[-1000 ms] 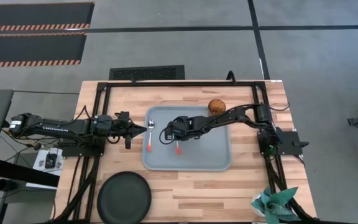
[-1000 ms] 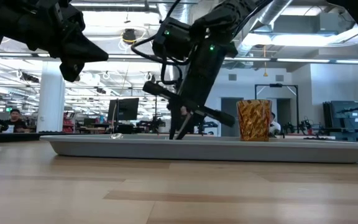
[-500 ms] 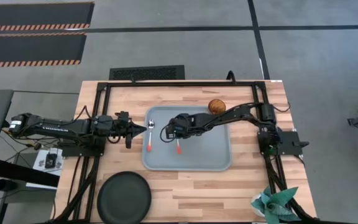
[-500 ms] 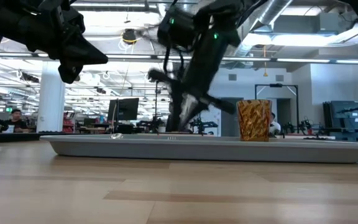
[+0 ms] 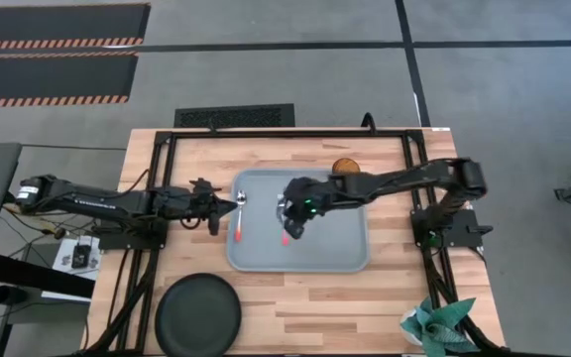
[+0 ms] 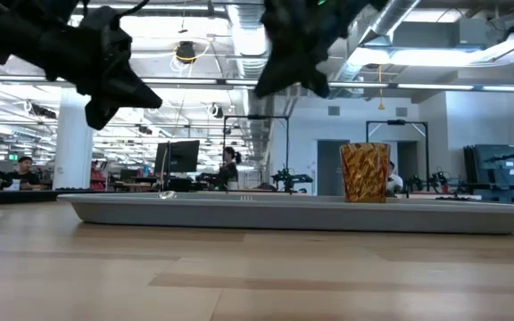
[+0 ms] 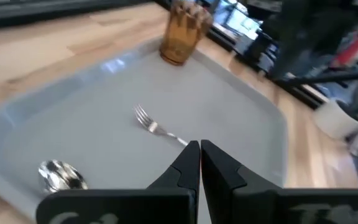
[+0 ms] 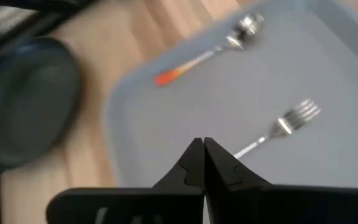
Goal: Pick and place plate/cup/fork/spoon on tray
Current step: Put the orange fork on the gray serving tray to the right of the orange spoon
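Note:
The pale blue-grey tray [image 5: 340, 253] lies mid-table. On it rest the spoon [image 5: 239, 216] by the left rim and the fork [image 5: 285, 236] beside it, both flat with orange-red handles toward the near edge. The amber cup [image 6: 364, 172] stands upright in the tray's far right corner, half hidden under my right arm in the high view. The black plate [image 5: 198, 314] sits on the table near its front left. My right gripper [image 8: 204, 146] hangs shut above the fork [image 8: 281, 126], touching nothing. My left gripper [image 7: 200, 148] is shut, raised just left of the tray.
Black frame rails run along the table's left, right and far sides [image 5: 295, 132]. A green folded-paper thing [image 5: 436, 325] sits at the near right corner. Bare wood shows between the tray and the plate and along the near edge.
My right gripper, down at the fork on the tray with fingers spread, has risen well clear of the tray, drawn a little toward the table's right edge and rolled; its fingers are now together. The fork stays flat on the tray.

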Controlling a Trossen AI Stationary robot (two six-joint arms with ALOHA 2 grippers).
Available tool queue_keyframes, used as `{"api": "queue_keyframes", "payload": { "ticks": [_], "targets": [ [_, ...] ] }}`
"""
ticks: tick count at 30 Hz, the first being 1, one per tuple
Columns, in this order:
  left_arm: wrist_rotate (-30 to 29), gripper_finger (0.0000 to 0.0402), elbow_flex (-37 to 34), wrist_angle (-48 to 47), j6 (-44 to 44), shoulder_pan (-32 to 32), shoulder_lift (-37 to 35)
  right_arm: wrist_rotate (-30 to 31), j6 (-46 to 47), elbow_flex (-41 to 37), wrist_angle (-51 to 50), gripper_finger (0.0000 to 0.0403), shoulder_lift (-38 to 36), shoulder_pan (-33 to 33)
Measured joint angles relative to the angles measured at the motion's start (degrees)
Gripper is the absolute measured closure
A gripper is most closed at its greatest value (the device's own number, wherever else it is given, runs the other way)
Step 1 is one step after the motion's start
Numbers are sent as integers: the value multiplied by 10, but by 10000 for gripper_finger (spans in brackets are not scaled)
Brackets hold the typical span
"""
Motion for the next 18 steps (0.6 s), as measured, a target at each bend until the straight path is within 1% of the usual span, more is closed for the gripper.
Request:
{"api": "queue_keyframes", "payload": {
  "ticks": [3,6,9,12,15,18],
  "targets": [
    [-36,401,28,0,-8,-5,37,-18,-22,-71,78,396,-73,-6],
    [-66,401,62,-14,-35,-6,86,-19,-33,-139,117,397,-148,-14],
    [-78,401,104,-33,-61,-6,144,-20,-64,-186,119,399,-219,-22],
    [-84,401,154,-72,-94,-6,211,-21,-96,-214,103,398,-284,-33],
    [-86,401,219,-125,-132,-6,281,-23,-127,-236,78,398,-341,-49],
    [-80,402,290,-200,-180,-6,352,-36,-158,-251,49,399,-388,-73]
  ]
}}
